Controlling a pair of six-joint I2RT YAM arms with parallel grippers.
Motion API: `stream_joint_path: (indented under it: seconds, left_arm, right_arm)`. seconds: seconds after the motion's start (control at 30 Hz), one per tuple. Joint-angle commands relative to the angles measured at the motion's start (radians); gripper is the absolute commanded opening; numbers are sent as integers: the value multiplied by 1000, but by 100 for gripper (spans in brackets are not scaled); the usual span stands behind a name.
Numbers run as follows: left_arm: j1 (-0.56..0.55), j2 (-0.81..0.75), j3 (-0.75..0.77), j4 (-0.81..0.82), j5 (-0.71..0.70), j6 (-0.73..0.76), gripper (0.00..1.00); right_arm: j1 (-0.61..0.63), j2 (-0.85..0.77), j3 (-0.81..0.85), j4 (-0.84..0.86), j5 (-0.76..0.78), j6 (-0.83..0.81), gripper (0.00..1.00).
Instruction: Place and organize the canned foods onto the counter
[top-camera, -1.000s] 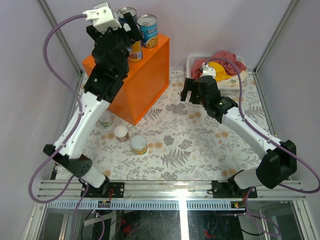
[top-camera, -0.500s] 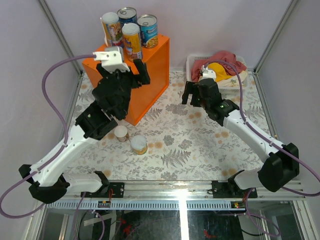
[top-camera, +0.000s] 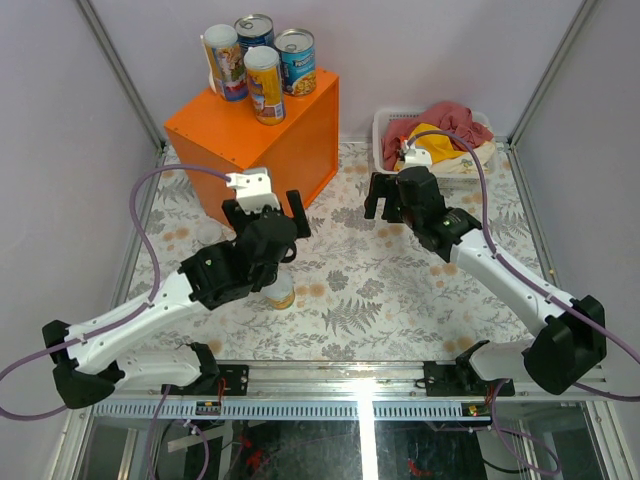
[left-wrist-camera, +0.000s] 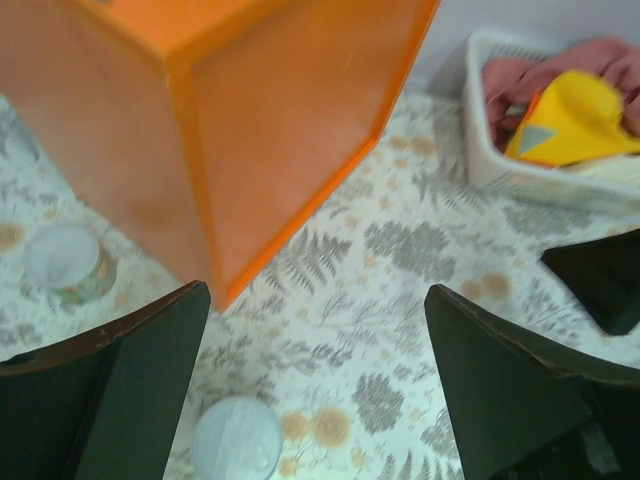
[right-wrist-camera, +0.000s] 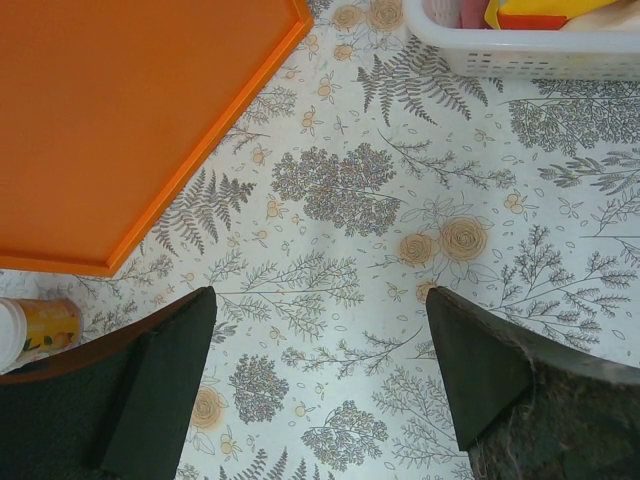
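Observation:
The orange counter (top-camera: 240, 135) stands at the back left. On its top stand two blue-labelled cans (top-camera: 296, 60) and two taller tubes (top-camera: 264, 85). My left gripper (top-camera: 265, 212) is open and empty, high over the table in front of the counter's near corner. In the left wrist view a white-topped can (left-wrist-camera: 237, 440) stands just inside the left finger, and a short can (left-wrist-camera: 65, 262) sits by the counter (left-wrist-camera: 290, 130). A yellow-labelled can (top-camera: 281, 292) peeks out under the left arm. My right gripper (top-camera: 385, 197) is open and empty over the mat, right of the counter.
A white basket (top-camera: 384, 125) of red and yellow cloths stands at the back right and shows in the left wrist view (left-wrist-camera: 490, 165) and the right wrist view (right-wrist-camera: 520, 48). A can (right-wrist-camera: 35, 330) shows at the right wrist view's lower left. Metal frame rails edge the table.
My left gripper has let go of a tube on the counter top and come down and forward, still high above the table in front of the counter. The right arm has barely moved.

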Motion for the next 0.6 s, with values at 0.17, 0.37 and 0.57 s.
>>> stream_joint_path:
  seconds: [0.17, 0.37, 0.57]
  left_arm:
    - [-18, -32, -143, -294, -8, -519, 89]
    - [-26, -77, -245, -355, 16, -687, 89]
    - [-35, -133, -365, -408, 41, -878, 89]
  right_arm:
    - [8, -32, 3, 22, 12, -27, 93]
    - [8, -29, 5, 25, 6, -31, 93]
    - [9, -32, 2, 26, 4, -34, 93]
